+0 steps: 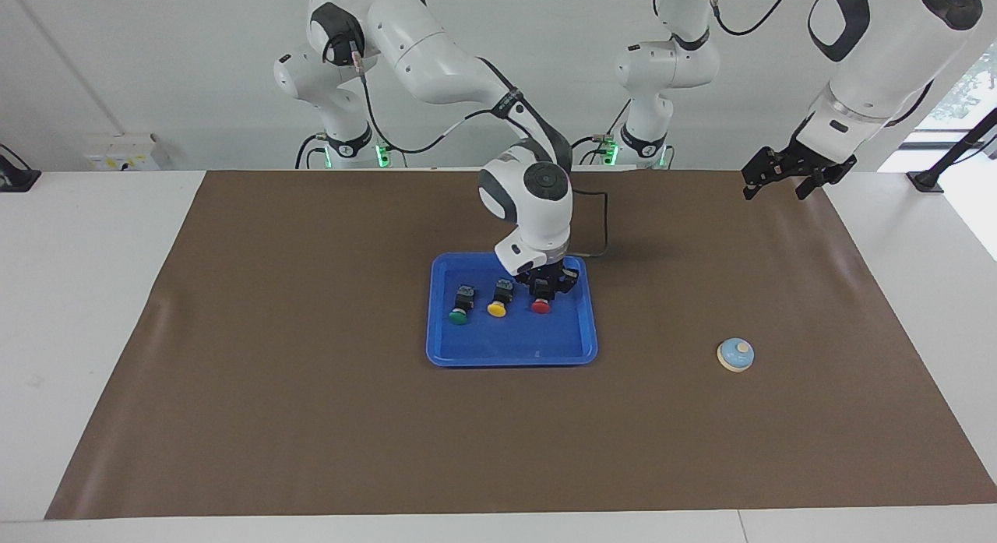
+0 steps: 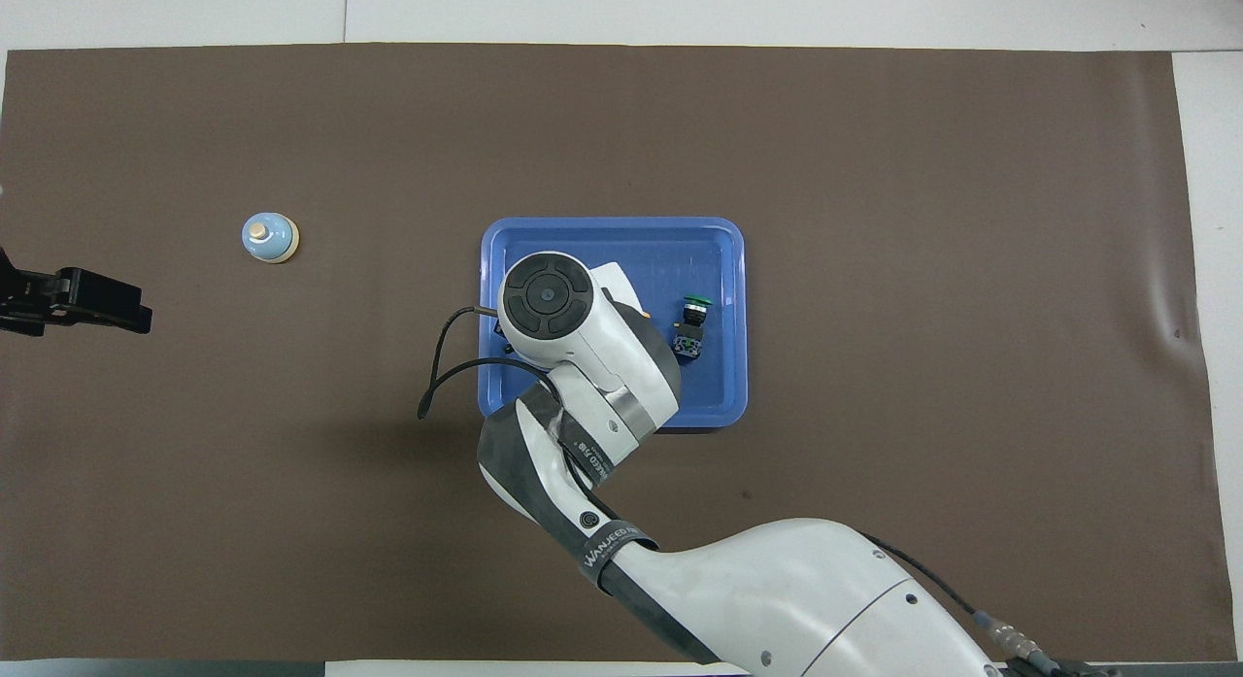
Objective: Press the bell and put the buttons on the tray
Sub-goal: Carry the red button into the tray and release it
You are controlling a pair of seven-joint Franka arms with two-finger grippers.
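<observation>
The blue tray is taken as the landmark, set on the brown mat that covers the middle of the tabletop. Inside it, three buttons are lined up in a row in the half of the tray nearer the robots. At the right arm's end of that row the green button is seen, black body pointing toward the robots and cap pointing away. Next to it the yellow button is laid the same way, apart from its neighbour. Then the red button is found at the left arm's end of the row, and right over its black body the right pincer is held low inside the tray; whether the red button is gripped or the fingers are parted cannot be told. In the overhead view the yellow and red buttons are covered by the right arm's wrist, with only the green one left showing.

Past the tray, toward the left arm's end of the tabletop, the bell is seen on the mat, well apart from the tray and untouched. The left pincer is held up over the mat's corner by the left arm's base, waiting; its fingers are spread apart with nothing between them.
</observation>
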